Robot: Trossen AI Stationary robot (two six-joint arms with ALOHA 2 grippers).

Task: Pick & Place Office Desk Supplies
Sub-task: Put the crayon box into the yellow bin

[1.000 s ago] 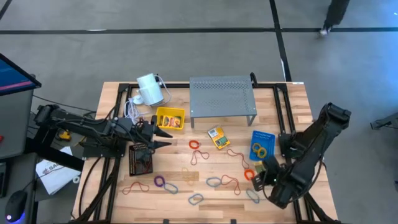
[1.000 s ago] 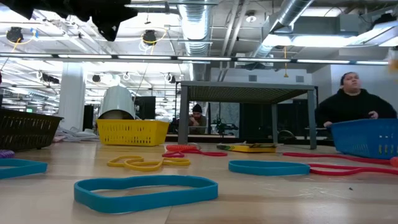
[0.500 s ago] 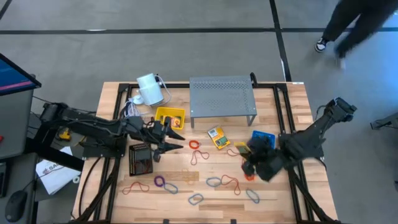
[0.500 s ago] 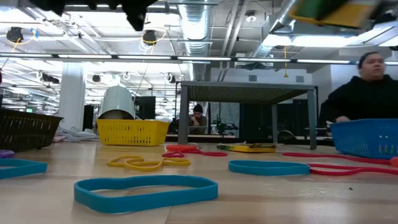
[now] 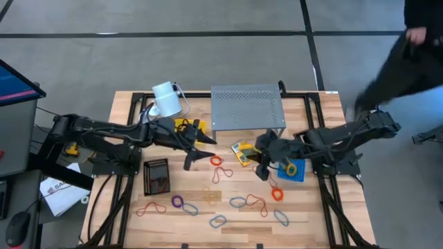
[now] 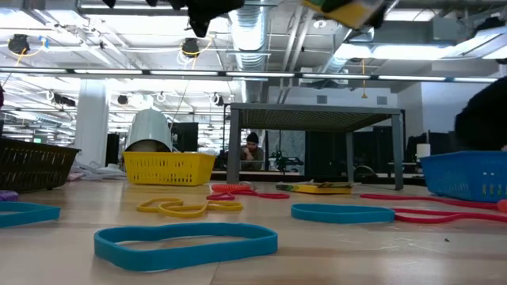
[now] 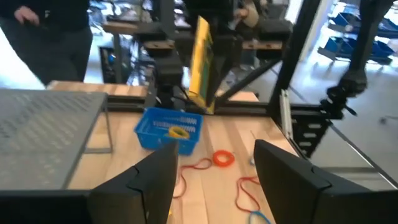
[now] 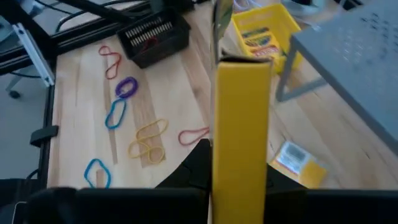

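Right gripper (image 5: 264, 166), mid-frame in the high view, is clamped on a yellow crayon box (image 8: 241, 134) that hides its fingertips. Left gripper (image 5: 199, 150), left of centre, hangs spread and empty. Rubber bands (image 5: 239, 202) lie along the lower table (image 5: 325, 214), some partly cut off.

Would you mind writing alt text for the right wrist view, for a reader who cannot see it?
The right gripper holds a yellow crayon box upright above the wooden table. Beyond it lie rubber bands in several colours, a black basket, a yellow bin containing a crayon box, and the corner of a grey perforated shelf.
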